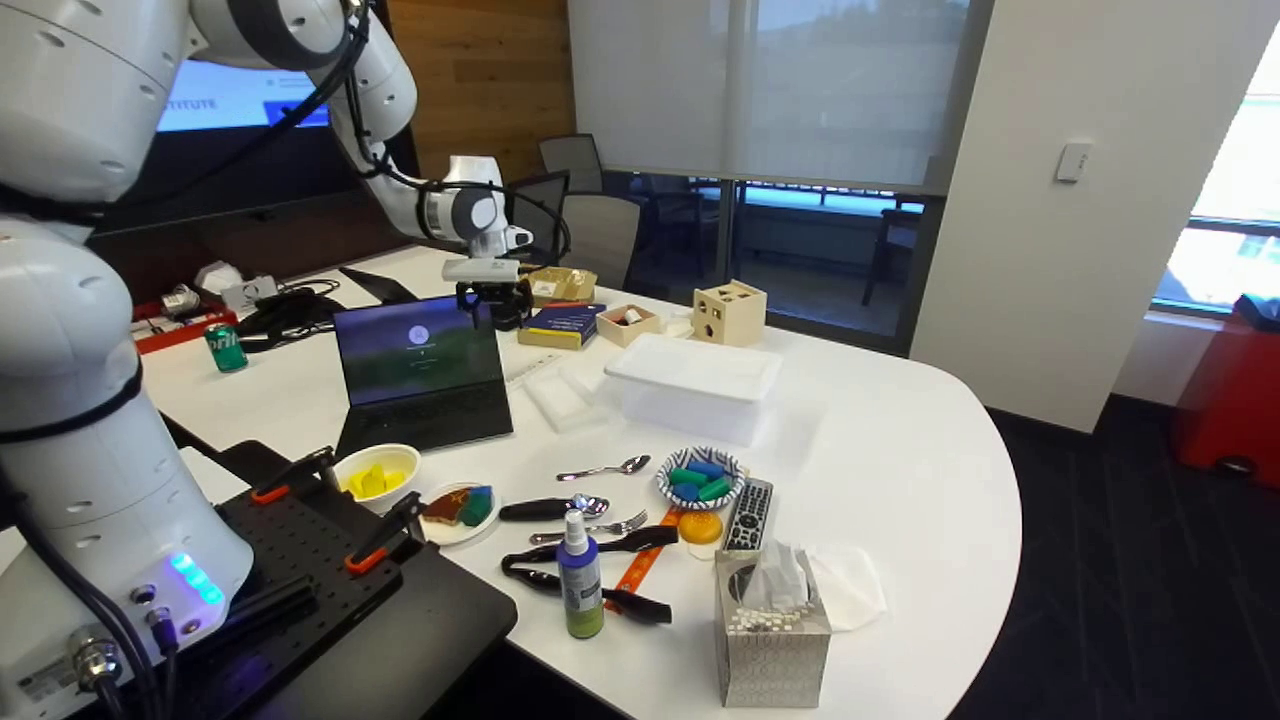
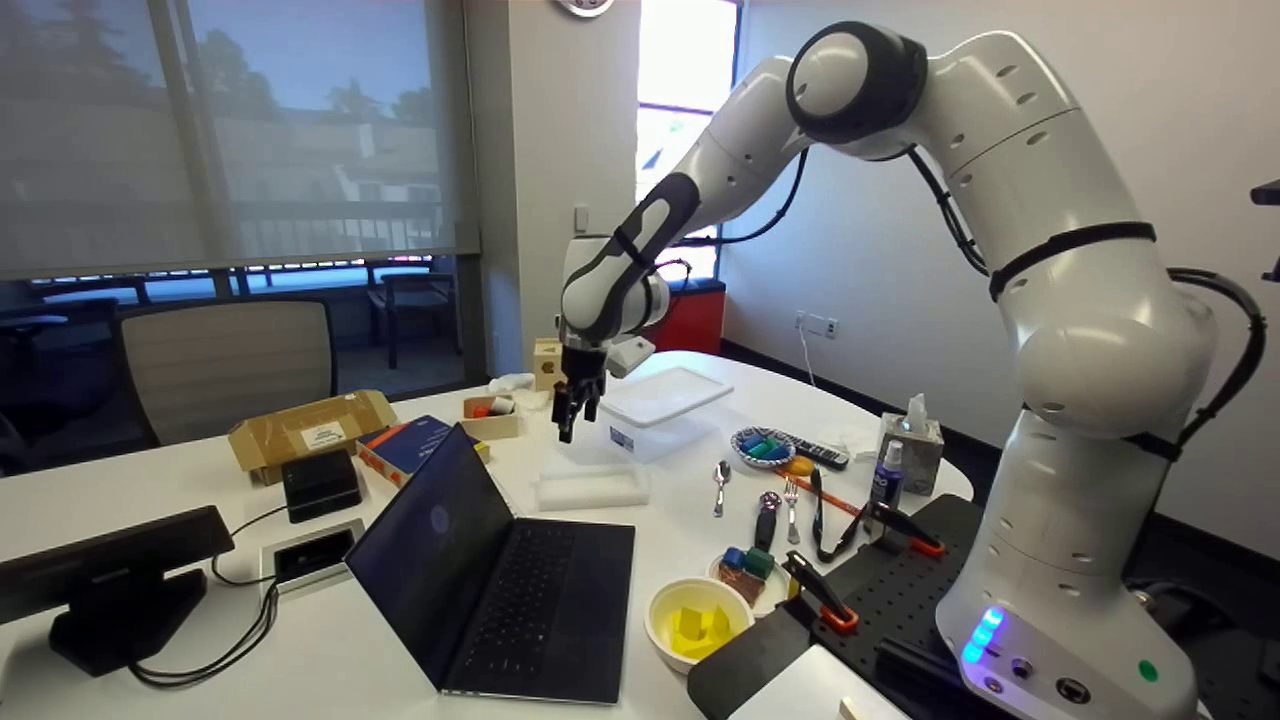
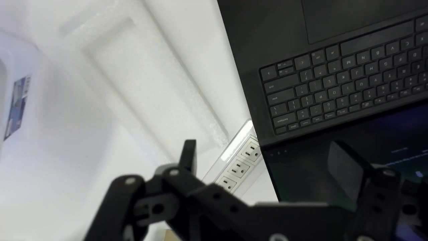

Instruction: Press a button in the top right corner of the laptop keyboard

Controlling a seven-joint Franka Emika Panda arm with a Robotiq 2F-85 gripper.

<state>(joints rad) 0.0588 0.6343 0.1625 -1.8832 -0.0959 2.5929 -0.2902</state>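
Observation:
The black laptop stands open with its dark screen lit, and it also shows in an exterior view. Its flat black keyboard appears upside down in the wrist view. The keyboard's top right corner key sits at the deck edge near the hinge. My gripper is open with nothing between its fingers. It hangs in the air above and beyond the laptop's right side, with one finger over the white table side and the other over the screen. It shows in both exterior views, apart from the laptop.
A power outlet strip and a white foam tray lie beside the laptop. A lidded clear box, a blue book and a cardboard box stand near. A yellow-filled bowl is by the laptop's front.

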